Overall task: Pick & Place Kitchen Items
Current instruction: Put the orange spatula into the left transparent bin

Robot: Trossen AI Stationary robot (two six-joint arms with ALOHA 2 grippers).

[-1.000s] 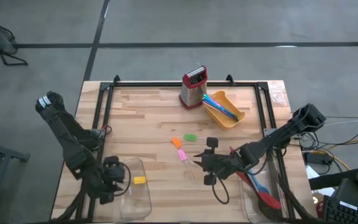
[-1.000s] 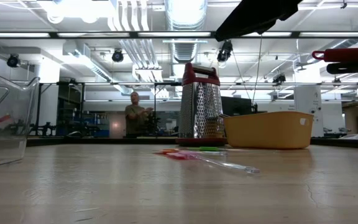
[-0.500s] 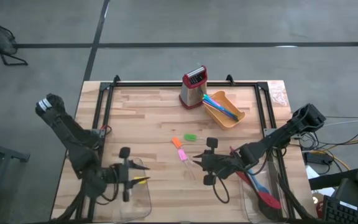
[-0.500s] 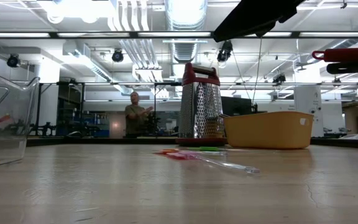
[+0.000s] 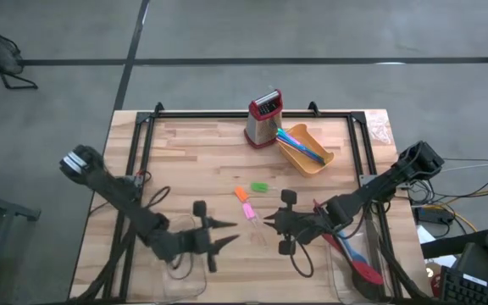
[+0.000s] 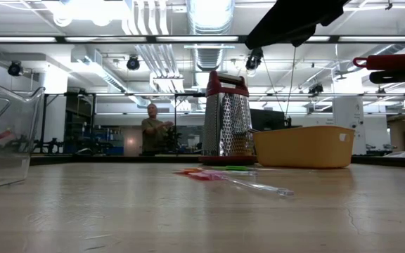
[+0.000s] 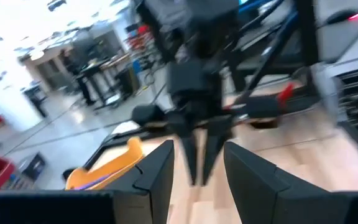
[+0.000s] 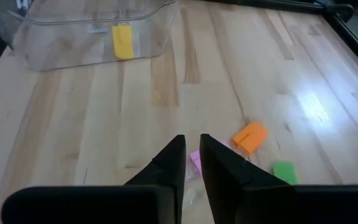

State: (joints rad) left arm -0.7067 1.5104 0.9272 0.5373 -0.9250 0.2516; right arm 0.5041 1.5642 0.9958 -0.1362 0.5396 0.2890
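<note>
Nearest the bench's (image 5: pixel 193 161) front edge, far from the red-topped grater (image 5: pixel 264 119) and off to its left, sits a clear tray (image 5: pixel 195 280). A yellow piece (image 8: pixel 122 41) lies inside it. The left gripper (image 5: pixel 227 235) hovers at that tray's inner side, pointing toward the middle of the bench. Its fingers stand apart and hold nothing.

At the same front edge, but to the grater's right, a second clear tray (image 5: pixel 346 280) holds a red spatula (image 5: pixel 367 275), with a blue handle alongside it.

One step closer to the grater, almost straight out in front of it, the right gripper (image 5: pixel 268 220) reaches in from the right side. It is well above the wood with its tip high over the pink piece's side. Whether it has closed fully I cannot tell, but it is not holding that piece, which lies on the wood.

Closer again to the grater lie the orange piece (image 5: pixel 241 193), just beyond the pink one, and the green piece (image 5: pixel 260 186) beside it. Both lie free on the wood.

Just beside the grater, on its right, stands an orange basket (image 5: pixel 320 161) with blue and green sticks (image 5: pixel 299 142) lying in it. The grater itself stands upright near the bench's far edge.

Beyond the grater, deep in the room, a person (image 6: pixel 152 126) stands.
</note>
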